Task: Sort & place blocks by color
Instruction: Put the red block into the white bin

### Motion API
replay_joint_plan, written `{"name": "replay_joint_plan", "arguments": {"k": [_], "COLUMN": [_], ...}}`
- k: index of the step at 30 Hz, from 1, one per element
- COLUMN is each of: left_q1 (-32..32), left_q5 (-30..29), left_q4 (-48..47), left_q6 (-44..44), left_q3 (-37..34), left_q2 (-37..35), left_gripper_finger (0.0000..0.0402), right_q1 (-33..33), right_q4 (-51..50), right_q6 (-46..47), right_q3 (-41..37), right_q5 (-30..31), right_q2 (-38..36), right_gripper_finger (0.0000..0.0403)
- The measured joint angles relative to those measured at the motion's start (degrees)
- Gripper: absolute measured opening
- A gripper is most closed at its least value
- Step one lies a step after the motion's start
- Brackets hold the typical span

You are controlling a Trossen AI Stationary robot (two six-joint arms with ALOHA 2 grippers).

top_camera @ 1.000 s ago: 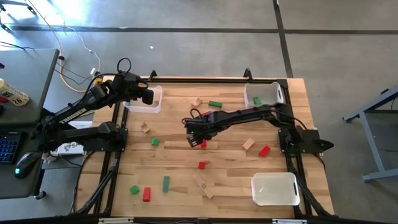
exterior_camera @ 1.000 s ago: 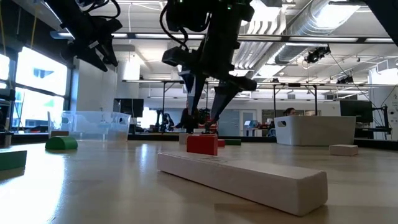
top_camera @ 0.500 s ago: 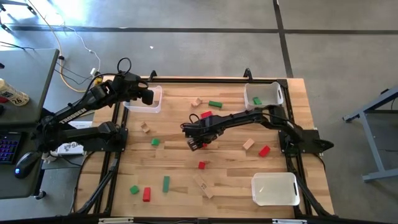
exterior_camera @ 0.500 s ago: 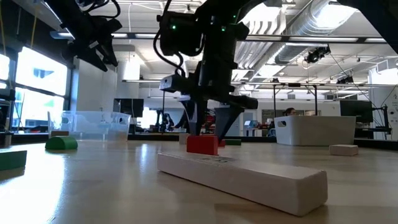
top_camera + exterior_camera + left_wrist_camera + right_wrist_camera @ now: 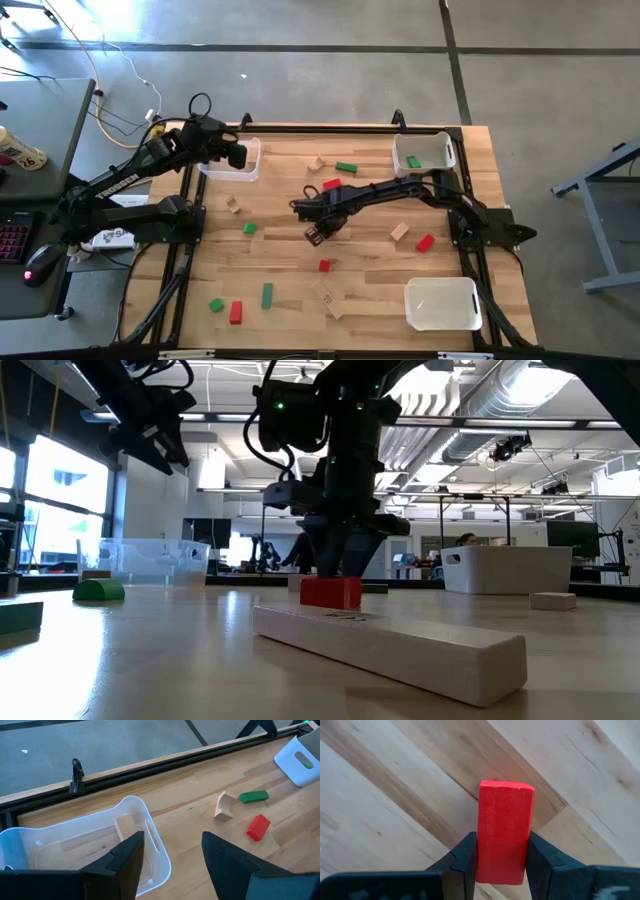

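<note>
**Right gripper clamped on a red bar at mid-table**

The right gripper [image 5: 502, 865] sat low at the table's [image 5: 370, 255] centre, fingers pressed against a red bar [image 5: 503, 837], apparently resting on wood. The left gripper [image 5: 172, 860] hovered, fingers apart, over a clear bin [image 5: 150, 832].

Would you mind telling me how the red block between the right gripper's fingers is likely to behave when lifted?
The red block looks like a rigid, flat-sided bar, so it probably won't flex or roll. The right gripper pinches its flat sides, which should hold squarely. The painted faces look smooth, so it might slip a little.
</note>
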Motion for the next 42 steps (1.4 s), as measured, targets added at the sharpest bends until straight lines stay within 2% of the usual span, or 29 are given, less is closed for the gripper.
{"name": "replay_joint_plan", "arguments": {"k": [7, 22, 33, 42], "left_q1": [0.0, -0.02, -0.02, -0.02], "left_q5": [0.06, 0.02, -0.14, -0.24], "left_q4": [-0.99, -0.93, -0.95, -0.95], "left_q6": [0.4, 0.4, 0.4, 0.4], "left_q3": [0.0, 0.0, 0.0, 0.0], "left_q2": [0.02, 0.02, 0.02, 0.02], "left_gripper_finger": [0.0186, 0.0186, 0.0186, 0.0186], "right_q1": [1.38, 1.88, 2.45, 3.73], "right_q4": [-2.7, -15.43, -30.65, -38.24], "right_q6": [-1.92, -3.0, -1.79, 1.15], "right_q3": [1.09, 0.96, 0.96, 0.94], "right_q5": [1.71, 14.75, 24.14, 28.56], "right_q2": [-0.38, -6.92, -10.19, -10.36], "right_gripper_finger": [0.01, 0.01, 0.01, 0.01]}}
